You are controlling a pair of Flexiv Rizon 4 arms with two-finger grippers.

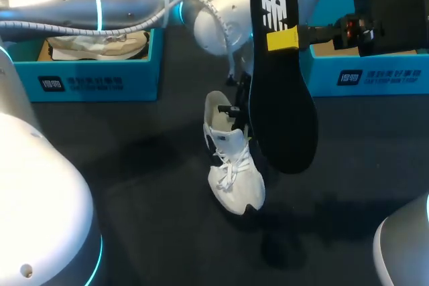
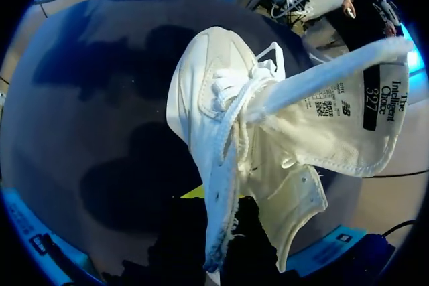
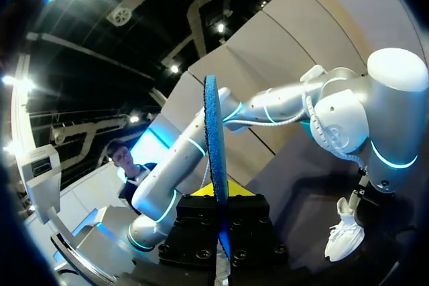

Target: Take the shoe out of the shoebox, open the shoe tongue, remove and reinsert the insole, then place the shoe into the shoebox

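- My right gripper (image 1: 283, 38) is clamped on the black insole (image 1: 281, 98) near its heel end. In the right wrist view the insole stands edge-on between the two yellow tips.
- The insole hangs in the air, clear of the shoe, toe end down.
- The white shoe (image 1: 231, 165) is on the dark table (image 1: 120, 165), between the left shoebox (image 1: 87, 82) and the right shoebox (image 1: 375, 75), and outside both.
- My left gripper (image 2: 214, 226) comes down at the shoe's heel end. Its fingers are closed on the collar edge, which runs between them.
- The tongue (image 2: 335, 125) is folded out, with its label side showing.
- A second shoe (image 1: 100, 43) lies in the left shoebox.
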